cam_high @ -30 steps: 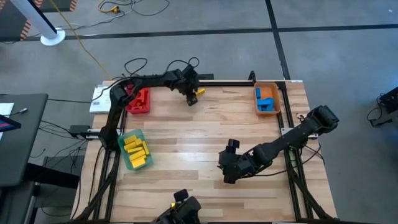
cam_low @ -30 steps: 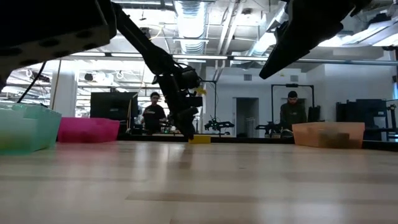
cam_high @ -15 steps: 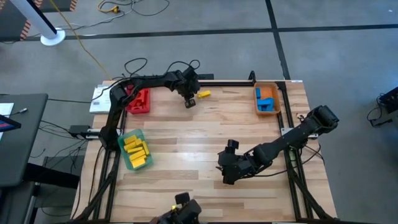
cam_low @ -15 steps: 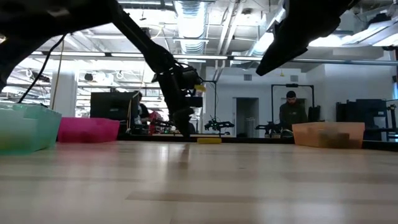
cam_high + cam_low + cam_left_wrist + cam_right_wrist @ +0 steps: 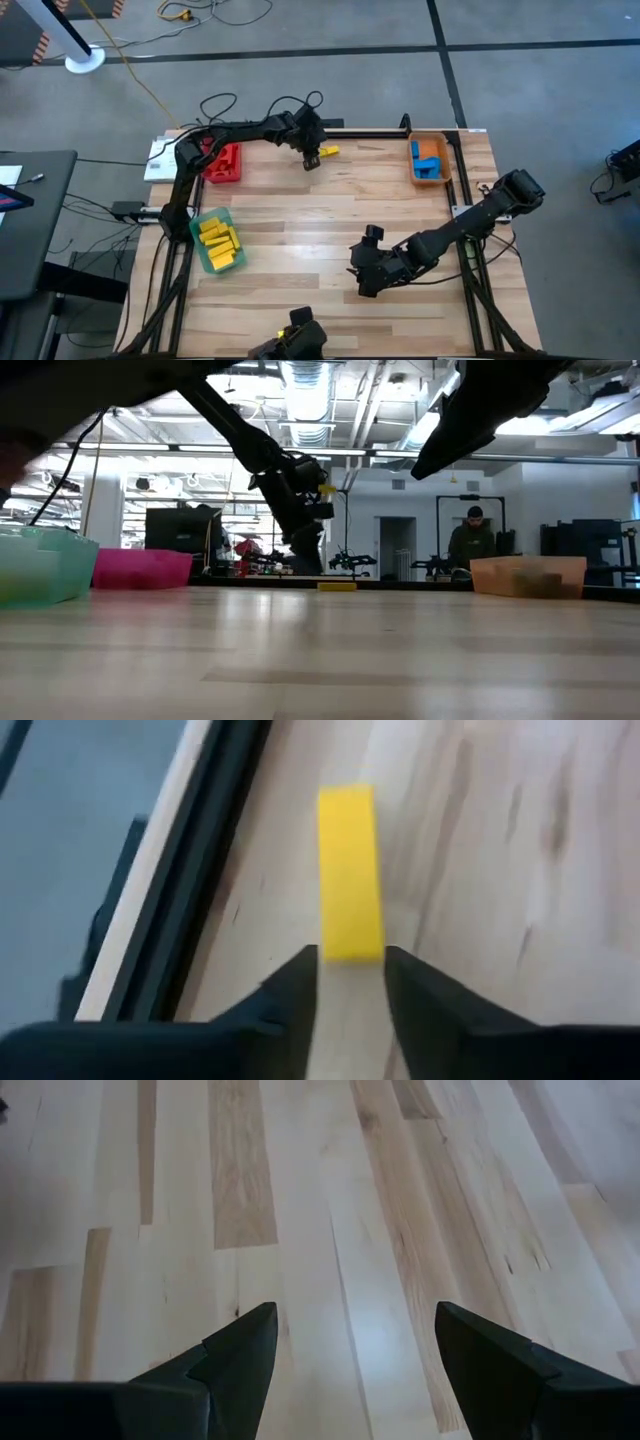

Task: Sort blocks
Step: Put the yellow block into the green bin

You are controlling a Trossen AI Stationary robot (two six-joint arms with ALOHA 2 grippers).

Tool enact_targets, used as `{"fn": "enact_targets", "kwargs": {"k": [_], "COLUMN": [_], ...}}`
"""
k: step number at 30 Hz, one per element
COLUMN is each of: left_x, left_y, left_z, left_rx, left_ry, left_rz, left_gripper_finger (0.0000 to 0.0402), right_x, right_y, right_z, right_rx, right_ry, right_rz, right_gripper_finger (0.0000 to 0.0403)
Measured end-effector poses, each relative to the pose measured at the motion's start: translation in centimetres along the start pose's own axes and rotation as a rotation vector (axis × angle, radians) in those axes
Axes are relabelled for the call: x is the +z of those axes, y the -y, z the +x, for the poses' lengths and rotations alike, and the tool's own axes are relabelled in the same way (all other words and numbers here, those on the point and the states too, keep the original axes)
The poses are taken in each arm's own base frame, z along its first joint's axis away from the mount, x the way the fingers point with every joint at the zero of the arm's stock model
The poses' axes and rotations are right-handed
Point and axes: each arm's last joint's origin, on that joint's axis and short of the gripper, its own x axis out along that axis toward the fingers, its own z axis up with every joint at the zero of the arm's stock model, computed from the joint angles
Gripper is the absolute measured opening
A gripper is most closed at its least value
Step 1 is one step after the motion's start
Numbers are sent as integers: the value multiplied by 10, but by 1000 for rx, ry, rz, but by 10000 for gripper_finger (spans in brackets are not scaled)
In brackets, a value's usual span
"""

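The pale wooden surface (image 5: 330, 220) stood in a wide workshop with bright ceiling lights; a person (image 5: 468, 545) stood far behind it. My left tool (image 5: 311, 160) hung at the far edge, fingers slightly parted, one end of a yellow block (image 5: 350, 870) showing between the tips; whether they pinched it I couldn't tell. My right tool (image 5: 350, 1350) waited open over bare wood nearer the front. Red tray (image 5: 222, 162), green tray (image 5: 217, 240) and orange tray (image 5: 430, 160) held other blocks.

Even, bright overhead light — ceiling fixtures (image 5: 305, 385) glare in the low view. The yellow block (image 5: 350, 870) is motion-blurred; the bench (image 5: 320, 660) foreground is soft — shadows faint.
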Motion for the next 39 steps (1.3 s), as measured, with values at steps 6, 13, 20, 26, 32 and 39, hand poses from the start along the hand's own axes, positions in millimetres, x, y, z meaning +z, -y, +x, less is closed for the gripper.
{"fn": "enact_targets", "kwargs": {"k": [6,13,20,26,32,39], "left_x": [2,-5,-8,0,7,14], "left_y": [-16,-28,-24,-25,-25,-13], "left_z": [-2,3,24,35,40,41], "left_rx": [-78,-139,-140,-153,-186,-235], "left_ry": [123,122,50,-17,-72,-78], "left_rz": [-135,-210,-155,-147,-113,1], "left_gripper_finger": [197,215,189,186,176,93], "right_x": [0,2,5,6,6,6], "right_y": [0,3,7,8,8,8], "right_z": [0,2,4,5,5,5], "right_rx": [0,-6,-13,-13,-14,-15], "right_ry": [0,3,14,17,16,15], "right_rz": [-5,-22,-3,1,1,0], "right_gripper_finger": [285,285,285,286,286,286]}}
